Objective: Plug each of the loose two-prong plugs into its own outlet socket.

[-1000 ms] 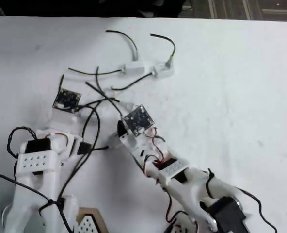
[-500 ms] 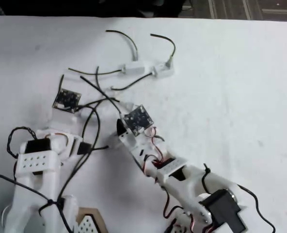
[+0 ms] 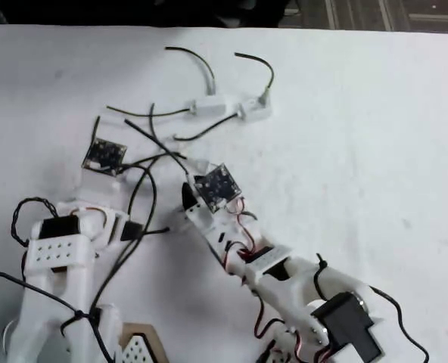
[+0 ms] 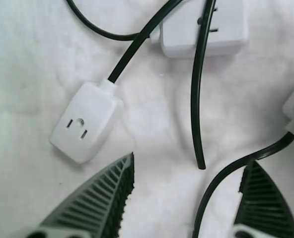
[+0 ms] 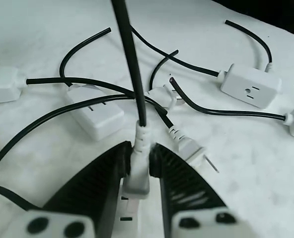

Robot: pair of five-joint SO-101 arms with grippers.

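Observation:
My right gripper [image 5: 139, 148] is shut on a white two-prong plug [image 5: 137, 171] whose black cord [image 5: 129, 59] rises straight up from it. Just beyond it a second loose plug [image 5: 189, 145] lies on the table with its prongs showing. Farther off lies a white outlet socket [image 5: 249, 84]. In the high view that gripper [image 3: 188, 198] sits mid-table under its camera board. My left gripper [image 4: 189, 163] is open low over the table. A white outlet socket [image 4: 85, 121] lies face up just beyond one finger [image 4: 105, 198]. A black cord [image 4: 221, 181] runs between the fingers.
Several black cords [image 3: 144, 144] criss-cross the white table [image 3: 360, 151] between the arms. Two white outlet blocks [image 3: 209, 106] [image 3: 254, 110] lie at the back centre. Another white block [image 4: 204, 27] lies past the left gripper. The table's right half is bare.
The right arm's rear joints have swung a little and its gripper has edged slightly, shifting the held cord. The left arm has kept still.

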